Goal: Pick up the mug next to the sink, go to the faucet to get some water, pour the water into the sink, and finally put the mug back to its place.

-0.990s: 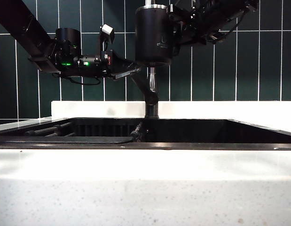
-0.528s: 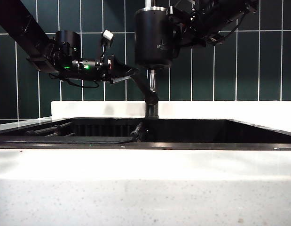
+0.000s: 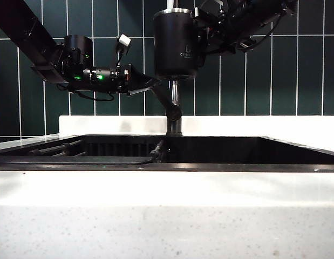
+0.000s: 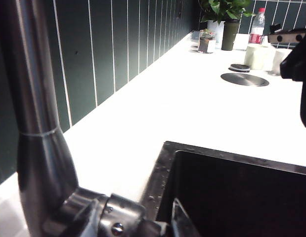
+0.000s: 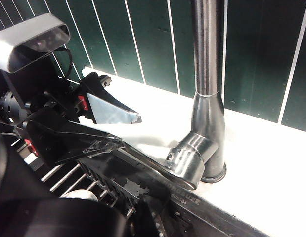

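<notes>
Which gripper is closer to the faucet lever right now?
Left. The left gripper is open with its fingers around the faucet lever. The right gripper is higher, holding the mug upright by the faucet pipe.

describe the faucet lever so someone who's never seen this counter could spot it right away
Start at the black sink set in the white counter; behind its back rim stands the faucet, a tall dark-metal pipe against the green tiles. The lever handle slants from its base toward the open left gripper, whose fingers flank it. The right gripper, shut on the mug, is above.
</notes>
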Tool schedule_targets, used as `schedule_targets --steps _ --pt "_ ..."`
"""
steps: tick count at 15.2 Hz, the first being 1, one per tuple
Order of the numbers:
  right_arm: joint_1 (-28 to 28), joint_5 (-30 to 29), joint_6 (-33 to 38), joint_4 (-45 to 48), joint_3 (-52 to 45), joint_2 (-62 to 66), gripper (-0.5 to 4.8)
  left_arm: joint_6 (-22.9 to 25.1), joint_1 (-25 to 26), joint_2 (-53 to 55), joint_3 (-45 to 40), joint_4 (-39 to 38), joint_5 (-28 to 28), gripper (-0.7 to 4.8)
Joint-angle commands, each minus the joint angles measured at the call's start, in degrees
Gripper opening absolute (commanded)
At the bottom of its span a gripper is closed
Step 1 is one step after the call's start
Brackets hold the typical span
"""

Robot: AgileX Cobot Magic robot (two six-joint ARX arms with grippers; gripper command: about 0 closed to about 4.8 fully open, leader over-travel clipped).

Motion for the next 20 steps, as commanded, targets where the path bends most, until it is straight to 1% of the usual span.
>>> schedule_targets --steps 1,2,3,4,5,6,7,8,9,11,12,13,14,15,17,18,20 --pt "0.1 -0.6 0.7 2.8 0.5 -0.7 -0.01 0.6 0.0 -0.4 0.1 0.3 -12.2 1.83" --pt "0.1 -0.6 0.7 2.8 0.5 -0.7 -0.01 0.6 0.0 -0.4 0.1 0.3 -14.4 1.82" --pt "0.1 -0.6 0.7 2.8 0.5 -0.7 -0.01 0.3 0.0 -0.4 0.1 0.3 -15.5 1.82" --pt "0.1 -0.6 0.7 2.8 0.5 -0.7 -0.01 -0.3 -0.1 -0.4 0.1 0.3 -14.8 1.82" --pt "0.1 -0.6 0.7 2.8 0.5 -0.7 -0.01 -1.6 -0.1 -0.6 0.1 0.5 -12.2 1.82" --pt "0.0 -0.6 0.3 2.8 0.5 -0.7 -0.01 -2.3 -0.1 -0.8 0.1 0.9 -7.2 1.82" --pt "-0.1 -0.5 -0.6 2.8 0.5 -0.7 -0.01 -3.5 -0.1 -1.3 0.1 0.8 -5.0 1.78" --pt "-0.5 -0.4 -1.1 2.8 0.5 -0.7 -0.01 -4.8 -0.2 -2.3 0.1 0.6 -4.2 1.78" --pt "-0.9 0.2 -3.8 2.1 0.5 -0.7 -0.01 -6.5 -0.5 -4.2 0.1 -0.2 -3.7 1.79" --pt "-1.7 2.1 -8.4 0.0 0.6 -0.9 -0.01 -5.9 -0.5 -7.4 0.0 -4.2 -3.9 1.79" --pt "-2.5 4.0 -12.9 -1.9 0.6 -1.2 -0.01 -5.2 -0.4 -10.1 0.0 -7.0 -4.9 1.79" --pt "-3.5 7.2 -19.0 -3.5 0.6 -1.3 -0.01 -4.3 -0.4 -12.8 0.0 -8.4 -8.6 1.79" --pt "-4.1 8.9 -22.8 -3.6 0.6 -1.5 -0.01 -4.3 -0.4 -14.2 0.0 -8.5 -10.7 1.79" --pt "-4.4 9.7 -27.3 -3.6 0.6 -1.6 -0.01 -4.3 -0.3 -15.0 0.0 -8.9 -11.8 1.79" --pt "-4.4 10.8 -42.5 -3.6 0.6 -1.7 -0.01 -4.5 -0.3 -16.4 0.1 -12.5 -18.2 1.79" --pt "-4.4 10.9 -46.8 -3.6 0.5 -1.6 -0.01 -4.8 -0.3 -16.4 0.1 -13.4 -20.6 1.79" --pt "-4.4 12.5 -55.1 -3.7 0.5 -1.6 -0.01 -6.0 -0.3 -16.4 0.1 -15.6 -22.5 1.79"
